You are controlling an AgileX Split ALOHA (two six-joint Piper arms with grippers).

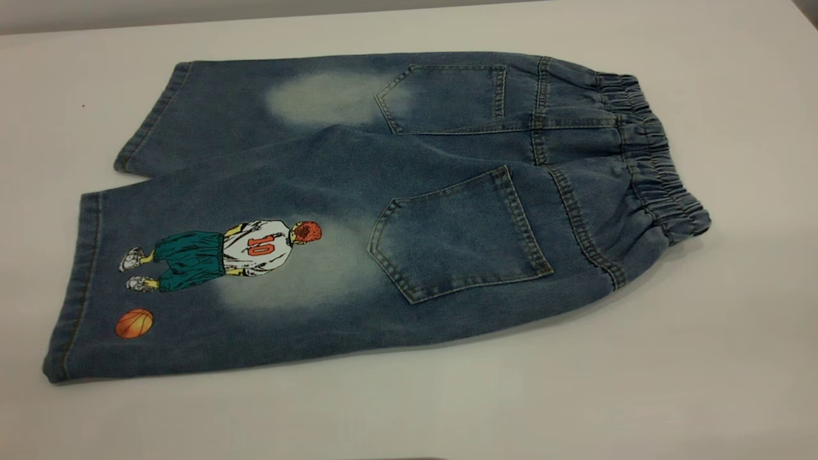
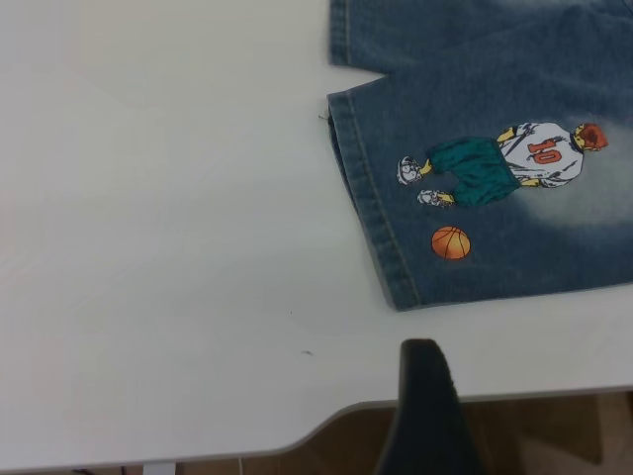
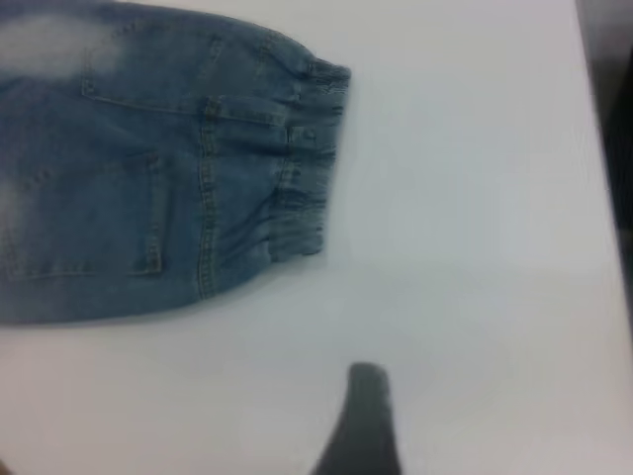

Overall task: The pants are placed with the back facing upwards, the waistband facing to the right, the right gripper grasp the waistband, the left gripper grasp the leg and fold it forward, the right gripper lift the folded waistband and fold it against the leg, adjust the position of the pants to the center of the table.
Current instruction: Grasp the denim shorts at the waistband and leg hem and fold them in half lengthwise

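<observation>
The pants (image 1: 396,211) lie flat and unfolded on the table (image 1: 703,358), back side up, with 2 patch pockets showing. The near pocket (image 1: 457,233) and the far pocket (image 1: 444,96) both lie flat and closed; what is inside cannot be seen. The waistband (image 1: 645,156) runs along the right end of the pants as a gathered strip. The leg (image 1: 192,281) with the printed player in a number 10 shirt and an orange basketball lies nearer the camera and points left; the plain leg (image 1: 255,108) lies just behind it, partly overlapped by it.

The left gripper (image 2: 427,416) shows only as 1 dark finger near the table's edge, apart from the leg's hem. The right gripper (image 3: 361,426) shows likewise as 1 dark finger over bare table, apart from the waistband. Neither touches the cloth, and whether either pair of jaws is open or closed cannot be told.
</observation>
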